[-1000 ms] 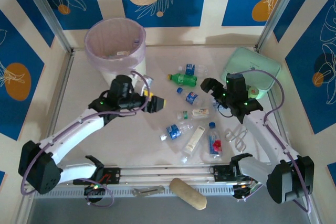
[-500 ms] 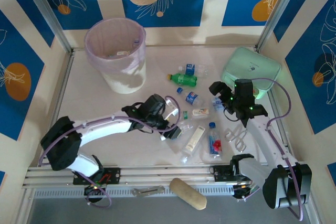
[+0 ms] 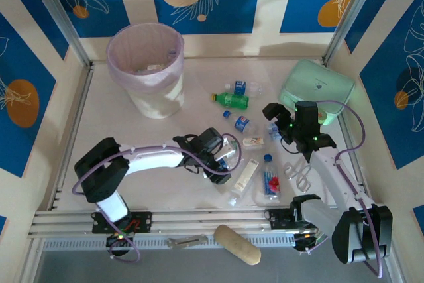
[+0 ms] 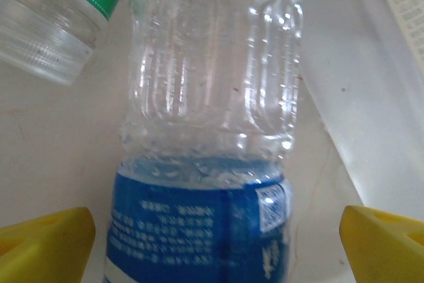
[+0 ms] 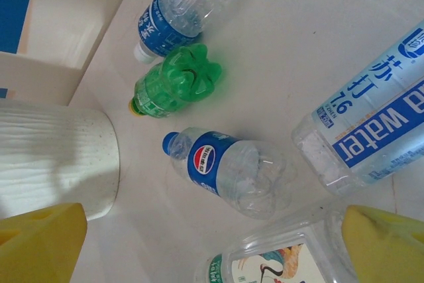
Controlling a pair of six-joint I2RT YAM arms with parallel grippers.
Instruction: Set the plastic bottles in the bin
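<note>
Several plastic bottles lie on the table's right middle. My left gripper [image 3: 222, 161] is down over a clear bottle with a blue label [image 4: 199, 223]. Its yellow fingertips [image 4: 46, 246] stand wide on both sides of the bottle and do not touch it; the gripper [image 4: 215, 250] is open. My right gripper [image 3: 275, 120] hangs open above a Pepsi bottle [image 5: 225, 167], with a green bottle [image 5: 175, 81] and a blue-labelled bottle [image 5: 185, 4] beyond and a crane-labelled one [image 5: 285, 266] at its jaws. The cream-white bin [image 3: 146, 64] with its pink bag stands far left.
A mint-green pouch [image 3: 317, 87] lies at the far right, behind the right arm. A tan bread-like object [image 3: 237, 244] rests on the near rail. A long cream-labelled bottle [image 3: 244, 177] and a red-labelled one [image 3: 268, 177] lie between the arms. Walls close in the table's sides.
My left arm has swung away from the bin, to the right and nearer, and come down over the blue-labelled bottle. The right gripper shifted slightly right at first, then held.
</note>
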